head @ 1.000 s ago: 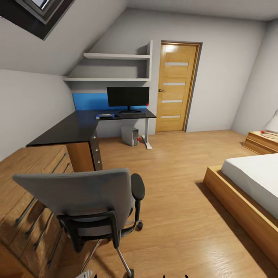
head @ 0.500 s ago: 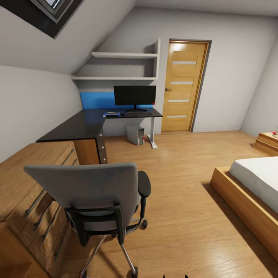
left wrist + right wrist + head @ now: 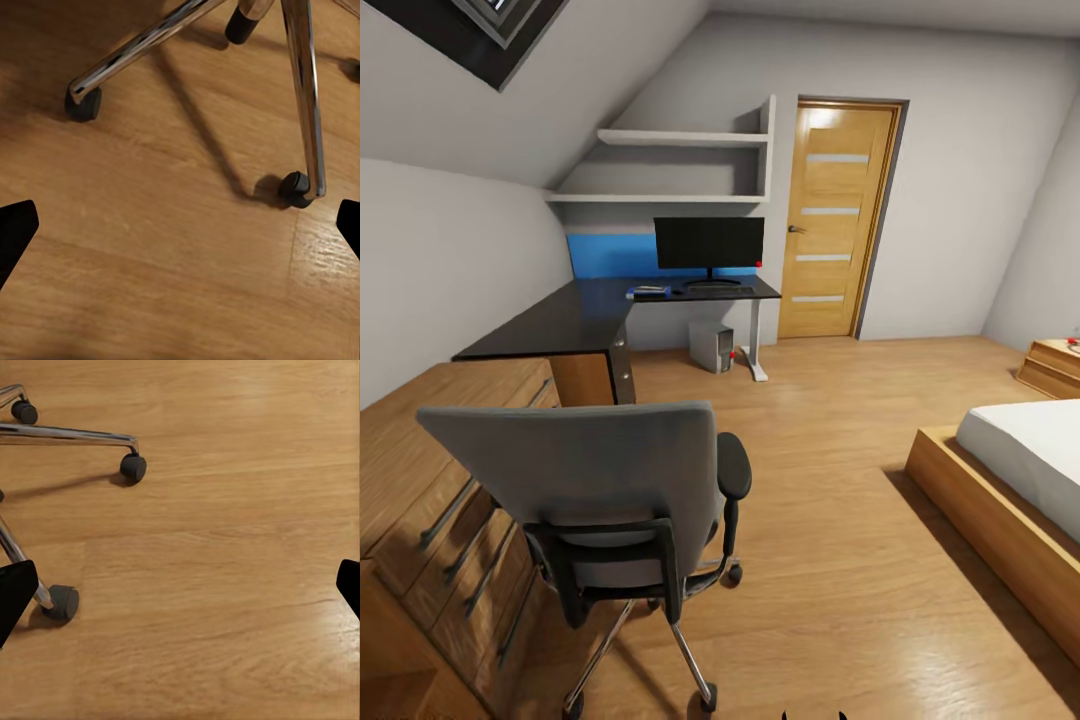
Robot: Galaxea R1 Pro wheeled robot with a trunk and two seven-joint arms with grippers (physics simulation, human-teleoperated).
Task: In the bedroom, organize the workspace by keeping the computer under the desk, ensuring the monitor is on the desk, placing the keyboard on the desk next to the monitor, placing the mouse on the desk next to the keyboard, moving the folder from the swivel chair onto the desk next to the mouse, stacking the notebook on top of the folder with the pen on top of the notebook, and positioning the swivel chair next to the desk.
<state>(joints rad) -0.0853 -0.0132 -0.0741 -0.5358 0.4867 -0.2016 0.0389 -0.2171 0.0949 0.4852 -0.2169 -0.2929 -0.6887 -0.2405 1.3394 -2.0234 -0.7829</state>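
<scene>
near the camera, back turned, swivel chair (image 3: 600, 500) on the wood floor (image 3: 830, 560) beside low oak drawers (image 3: 450, 520). far across the bedroom, desk (image 3: 580, 315) with monitor (image 3: 709, 243) upright on it, keyboard (image 3: 712, 291) in front, something blue (image 3: 648, 293) just beside; too small to name. computer (image 3: 711, 347) on the floor beneath. left claw (image 3: 180, 232) spread wide, holding nothing, above chrome legs and castors; right claw (image 3: 180, 589) likewise wide and empty over the floorboards.

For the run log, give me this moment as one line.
chair: apart from desk | monitor: on desk | computer: under desk | grippers: open, empty
</scene>
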